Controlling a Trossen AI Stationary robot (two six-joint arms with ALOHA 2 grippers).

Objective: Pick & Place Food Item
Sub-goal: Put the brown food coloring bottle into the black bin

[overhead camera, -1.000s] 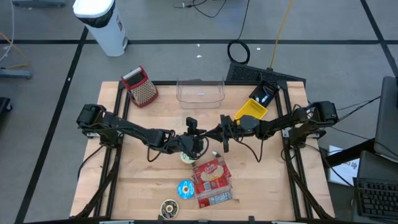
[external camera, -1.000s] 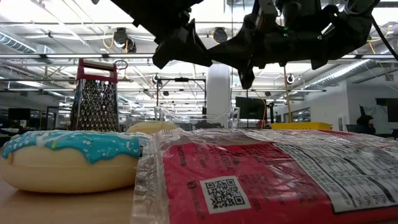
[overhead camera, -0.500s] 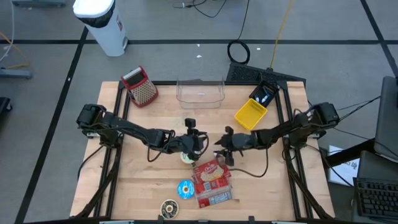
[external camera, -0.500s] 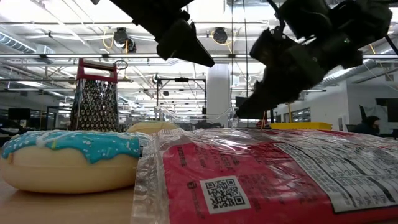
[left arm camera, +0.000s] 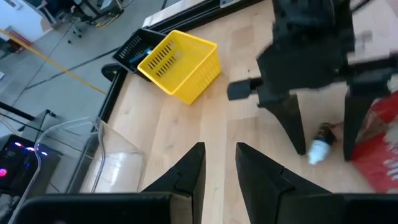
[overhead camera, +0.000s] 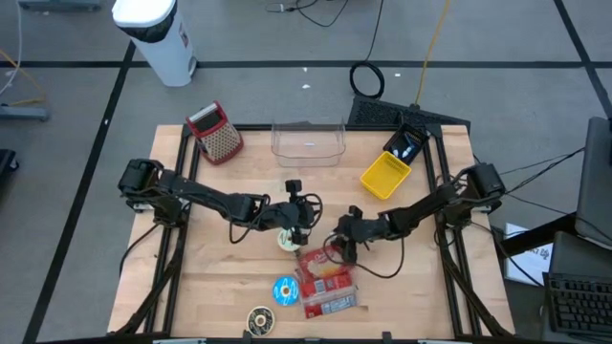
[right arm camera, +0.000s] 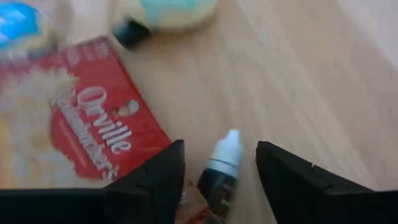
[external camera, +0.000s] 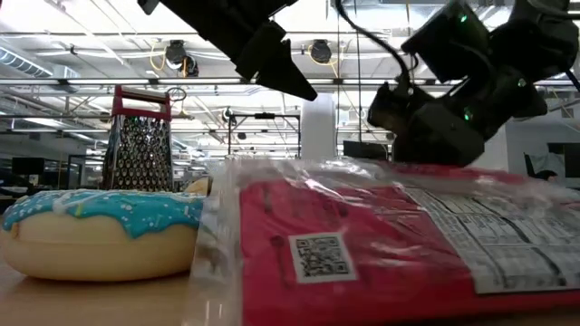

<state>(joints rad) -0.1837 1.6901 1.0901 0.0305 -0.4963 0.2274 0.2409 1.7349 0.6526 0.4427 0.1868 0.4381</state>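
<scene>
A red popcorn packet (overhead camera: 325, 279) lies flat near the table's front, with a blue-iced donut (overhead camera: 285, 290) beside it. A small dark bottle with a white cap (right arm camera: 221, 163) lies on the wood by the packet's far corner. My right gripper (right arm camera: 219, 149) is open and low, with one finger on each side of the bottle. My left gripper (overhead camera: 304, 212) hangs mostly closed above a pale round food item (overhead camera: 287, 240) and holds nothing. My right gripper slants down from the table's right side, with its fingers on either side of the bottle (left arm camera: 317, 148). One finger (right arm camera: 152, 180) stands over the packet's far corner (right arm camera: 140, 140). I cannot tell whether it touches the bottle or the packet.
A clear plastic tub (overhead camera: 308, 141) and a red-topped grater (overhead camera: 216, 132) stand at the far edge. A yellow basket (overhead camera: 385, 175) sits far right. A brown round item (overhead camera: 258, 320) lies at the near edge. Bare wood lies to the left and right of the packet.
My right gripper has come down and toward the near edge, from beside my left gripper to the packet's far corner. It has tipped and opened. In the low view the packet's near end now sits higher. My left gripper has rolled in place.
</scene>
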